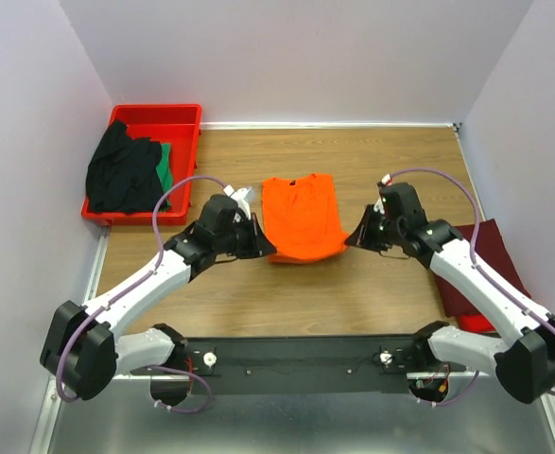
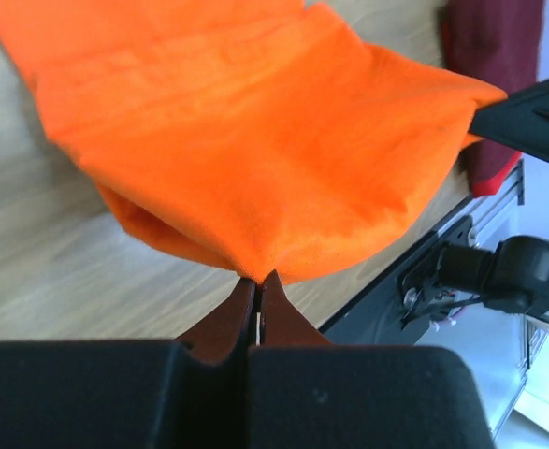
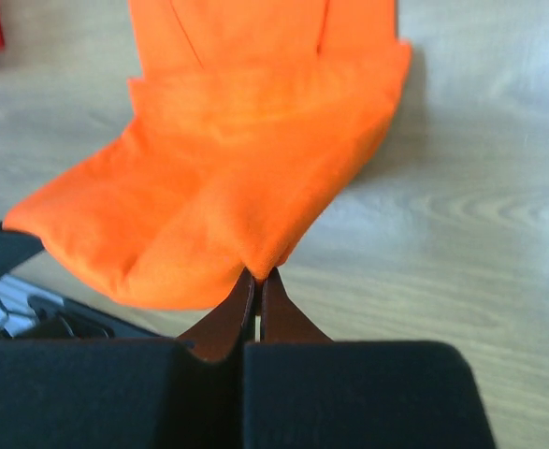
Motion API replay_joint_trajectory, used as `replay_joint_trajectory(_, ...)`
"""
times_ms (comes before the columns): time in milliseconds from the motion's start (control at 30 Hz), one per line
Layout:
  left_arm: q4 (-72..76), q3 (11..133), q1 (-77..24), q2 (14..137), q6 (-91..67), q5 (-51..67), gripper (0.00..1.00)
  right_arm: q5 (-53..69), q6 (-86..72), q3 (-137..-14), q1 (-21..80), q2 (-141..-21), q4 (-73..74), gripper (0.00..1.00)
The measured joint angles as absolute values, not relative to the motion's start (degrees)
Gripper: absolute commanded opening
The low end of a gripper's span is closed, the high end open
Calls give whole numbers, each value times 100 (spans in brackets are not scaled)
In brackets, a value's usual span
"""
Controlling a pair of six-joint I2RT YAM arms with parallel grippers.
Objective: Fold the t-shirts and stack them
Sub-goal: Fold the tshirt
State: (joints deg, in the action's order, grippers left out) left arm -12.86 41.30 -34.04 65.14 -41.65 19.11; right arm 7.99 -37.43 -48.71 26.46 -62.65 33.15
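Observation:
The orange t-shirt point(image 1: 301, 218) lies in the middle of the wooden table, its near part lifted off the wood. My left gripper point(image 1: 266, 250) is shut on its near left corner, with the cloth point(image 2: 255, 168) pinched at the jaw tips. My right gripper point(image 1: 352, 241) is shut on its near right corner, the shirt point(image 3: 237, 187) draping from the tips. The maroon t-shirt point(image 1: 480, 274) lies folded at the right edge, also in the left wrist view point(image 2: 494, 56). The black t-shirt point(image 1: 121, 170) and green t-shirt point(image 1: 166, 165) lie in the red tray point(image 1: 164, 115).
The red plastic tray stands at the back left against the wall. White walls close in the table on the left, back and right. The black arm base bar point(image 1: 305, 355) runs along the near edge.

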Motion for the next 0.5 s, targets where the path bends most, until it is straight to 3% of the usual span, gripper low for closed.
replay_joint_trajectory(500,-1282,5743,-2458,8250,-3701,2620,0,202,-3531,-6875,2593,-8431,3267,0)
